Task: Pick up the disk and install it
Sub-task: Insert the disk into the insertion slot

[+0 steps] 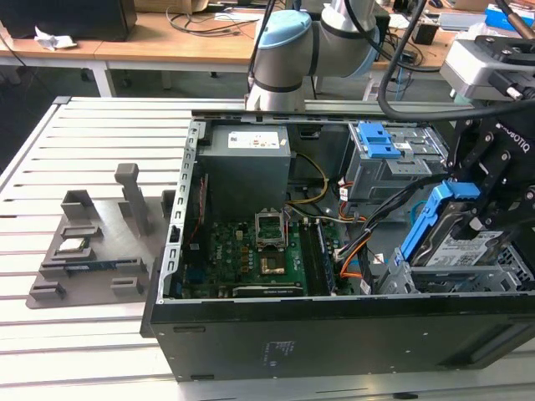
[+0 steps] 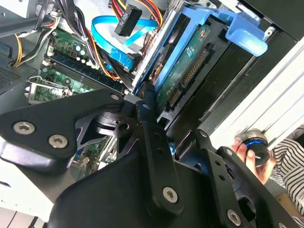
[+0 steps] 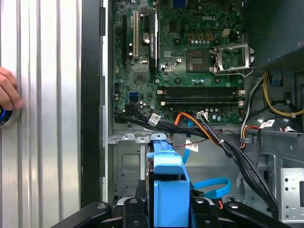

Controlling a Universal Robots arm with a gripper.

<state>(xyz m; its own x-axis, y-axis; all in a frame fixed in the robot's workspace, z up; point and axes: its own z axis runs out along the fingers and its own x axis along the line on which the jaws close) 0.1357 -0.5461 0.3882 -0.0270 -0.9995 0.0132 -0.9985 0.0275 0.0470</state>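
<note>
Beneath the gripper (image 1: 480, 210) lies the open computer case (image 1: 276, 338), on its side on the slatted table (image 1: 100, 142). Its motherboard (image 1: 251, 251) is well apart from the gripper, toward the exterior view's left. Just under the gripper, at the case's corner, sits the grey metal drive cage (image 1: 398, 281).

By my reading the pick-up is done and the install is in hand. The disk (image 1: 468, 246) hangs tilted above that cage, with the low end of its blue rail (image 1: 422, 219) near the cage's edge, and it is not yet seated.

The gripper grasps the disk. Its fingers (image 2: 154, 142) are drawn in to the disk's width and press its sides, and in the first wrist view the blue rail (image 3: 168, 185) stands between them.

Seating the disk likely calls for levelling it so that the rails meet the cage's guides squarely. It must also keep off the black cable bundle (image 3: 213, 138) and the blue data cable (image 3: 213, 184), which lie just beyond the gripper inside the case.
</note>
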